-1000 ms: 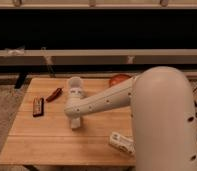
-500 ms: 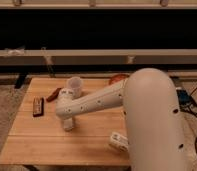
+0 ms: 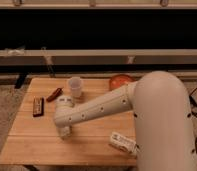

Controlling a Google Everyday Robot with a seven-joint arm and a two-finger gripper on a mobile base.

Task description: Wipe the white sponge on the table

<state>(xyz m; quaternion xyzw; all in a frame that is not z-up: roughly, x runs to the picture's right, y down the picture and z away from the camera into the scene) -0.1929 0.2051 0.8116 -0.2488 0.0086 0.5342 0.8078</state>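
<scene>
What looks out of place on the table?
The bottle lies on its side near the front edge of the table. The gripper, shut, is down at the tabletop left of centre. No sponge is visible; it is perhaps hidden beneath the gripper. Nothing looks spilled.

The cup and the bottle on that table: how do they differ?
The cup stands upright; the bottle lies on its side. The cup is translucent and open at the top; the bottle is white with dark print. The cup is near the back of the table; the bottle is at its front edge. Both rest on the wood, apart from the jaws, which are shut and low over the table in front of the cup.
</scene>
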